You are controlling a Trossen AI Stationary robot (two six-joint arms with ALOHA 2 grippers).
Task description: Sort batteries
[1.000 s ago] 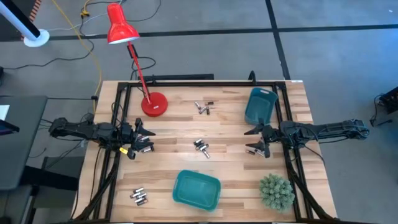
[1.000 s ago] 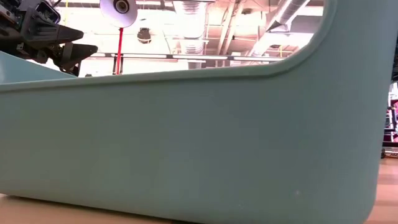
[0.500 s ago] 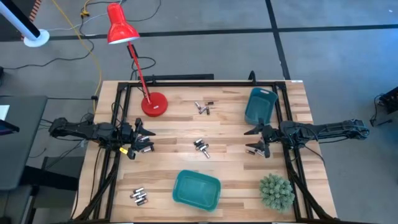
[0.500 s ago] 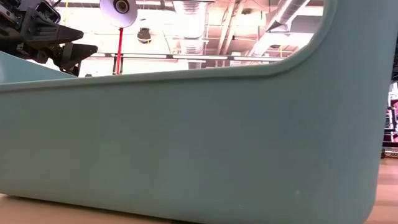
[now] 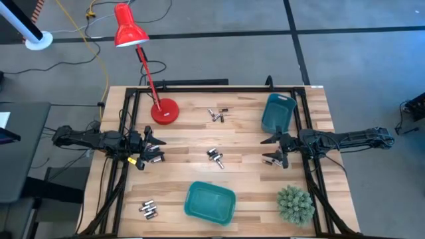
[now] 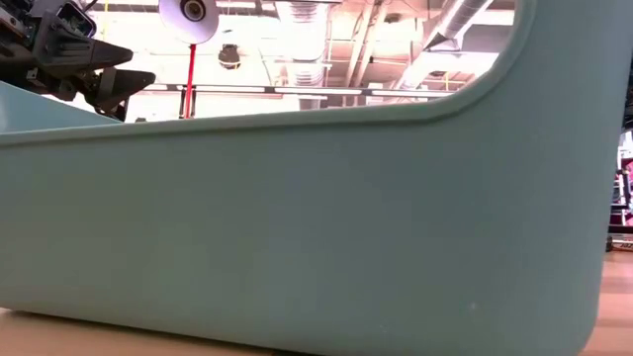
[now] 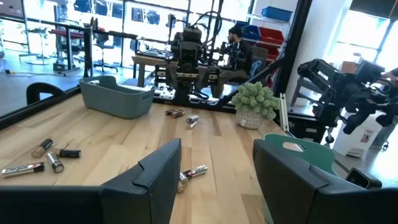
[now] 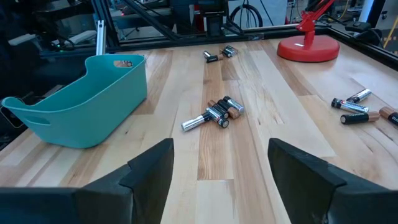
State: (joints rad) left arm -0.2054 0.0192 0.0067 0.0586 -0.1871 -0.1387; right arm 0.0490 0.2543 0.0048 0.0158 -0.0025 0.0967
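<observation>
The batteries lie on the wooden table in five small groups: one at the middle (image 5: pixel 214 157), one toward the far edge (image 5: pixel 217 115), one near the near left corner (image 5: pixel 148 210) and one by each gripper. My left gripper (image 5: pixel 154 151) hovers open over the table's left part, pointing at the middle group (image 7: pixel 193 172). My right gripper (image 5: pixel 269 149) hovers open over the right part and faces the same group (image 8: pixel 217 112) from the other side. Two teal bins stand on the table, one at the near edge (image 5: pixel 210 202) and one at the far right (image 5: pixel 277 113).
A red desk lamp stands with its base (image 5: pixel 165 111) at the far left. A small green plant (image 5: pixel 295 204) sits at the near right corner. A black frame runs along the table's edges. In the low view the near bin's wall (image 6: pixel 297 227) fills almost everything.
</observation>
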